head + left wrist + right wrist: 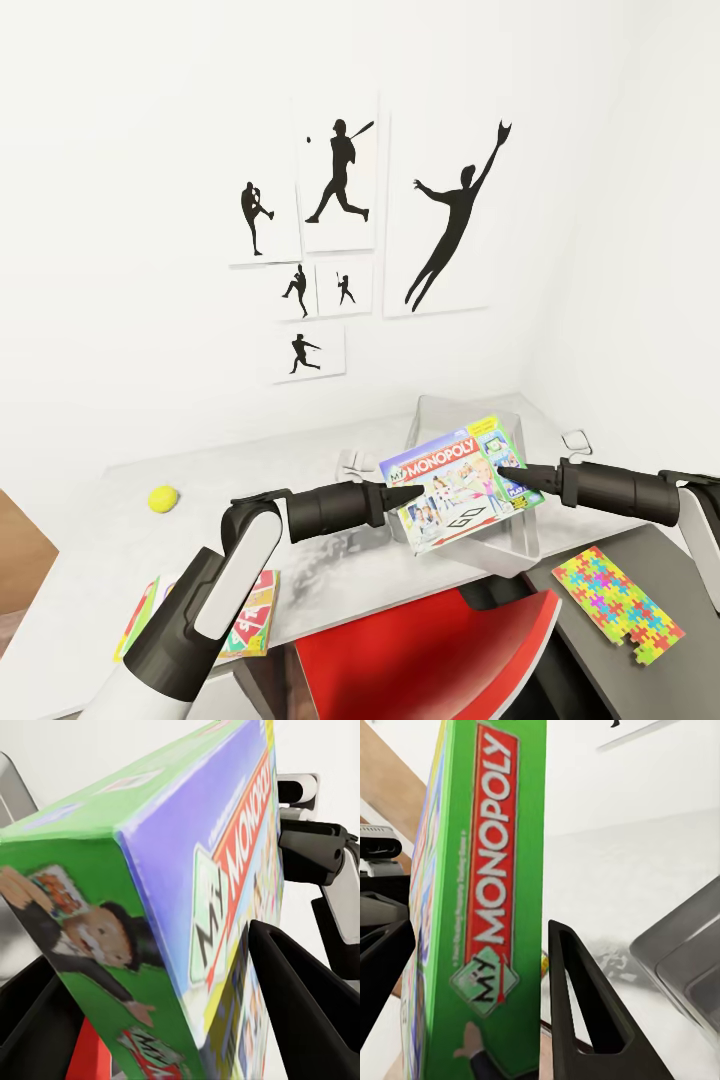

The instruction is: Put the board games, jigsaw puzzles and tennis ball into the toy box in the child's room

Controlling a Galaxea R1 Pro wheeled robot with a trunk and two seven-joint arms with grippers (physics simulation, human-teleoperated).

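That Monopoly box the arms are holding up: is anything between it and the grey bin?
Nothing visible. The Monopoly box hangs between the left gripper and right gripper, just in front of the toy box.

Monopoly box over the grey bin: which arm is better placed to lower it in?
Likely the right. Both grippers, left and right, pinch the Monopoly box at opposite ends, but the right arm's end hangs over the toy box.

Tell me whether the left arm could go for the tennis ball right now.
Probably not yet. The tennis ball lies in the open on the table, but the left tool and right tool both grip the Monopoly box, which would have to be released first.
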